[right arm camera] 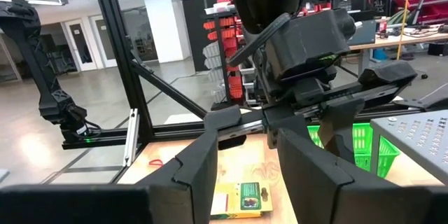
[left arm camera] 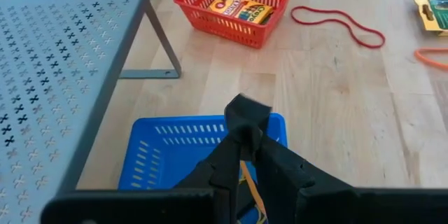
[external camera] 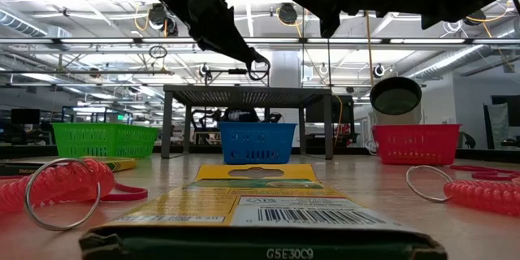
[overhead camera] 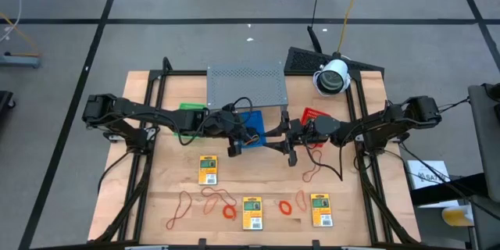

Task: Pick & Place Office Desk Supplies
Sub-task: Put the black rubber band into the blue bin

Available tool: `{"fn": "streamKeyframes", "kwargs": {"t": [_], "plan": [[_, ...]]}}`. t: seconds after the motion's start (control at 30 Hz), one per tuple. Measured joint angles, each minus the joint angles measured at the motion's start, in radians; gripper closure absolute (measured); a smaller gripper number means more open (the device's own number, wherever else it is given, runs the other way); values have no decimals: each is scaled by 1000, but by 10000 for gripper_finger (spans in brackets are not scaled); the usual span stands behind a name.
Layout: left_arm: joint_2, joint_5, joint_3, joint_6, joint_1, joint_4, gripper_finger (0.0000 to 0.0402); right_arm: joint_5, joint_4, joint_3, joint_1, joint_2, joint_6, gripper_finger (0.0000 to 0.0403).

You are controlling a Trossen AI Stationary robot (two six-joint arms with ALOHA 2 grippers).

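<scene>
Meanwhile red tray (left arm camera: 234,7) holds a yellow packet (left arm camera: 238,8); left gripper (left arm camera: 243,136) pinched over blue tray (left arm camera: 157,161)

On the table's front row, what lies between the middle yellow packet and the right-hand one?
In the high view, a small orange-red coil with a metal ring and a thinner rubber-band loop lie between the middle yellow packet and the right-hand packet; otherwise bare wood.

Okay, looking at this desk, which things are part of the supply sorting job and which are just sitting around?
Job items: yellow packets, orange-red rubber bands, coiled rings, a packet already in the red tray, the left claw over the blue tray.

Just there: grey perforated shelf, green tray, white-lined bin.
</scene>
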Motion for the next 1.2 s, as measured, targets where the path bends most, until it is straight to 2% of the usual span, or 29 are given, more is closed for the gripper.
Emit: {"fn": "streamKeyframes", "kwargs": {"t": [0.8, 0.93, 1.2], "plan": [[1, -2, 0, -36, 6, 0, 354, 0, 0, 0, 0, 0, 2, 261], [1, -34, 0, -74, 10, 9, 354, 0, 0, 0, 0, 0, 2, 261], [1, -46, 0, 36, 9, 25, 355, 0, 0, 0, 0, 0, 2, 263]]}}
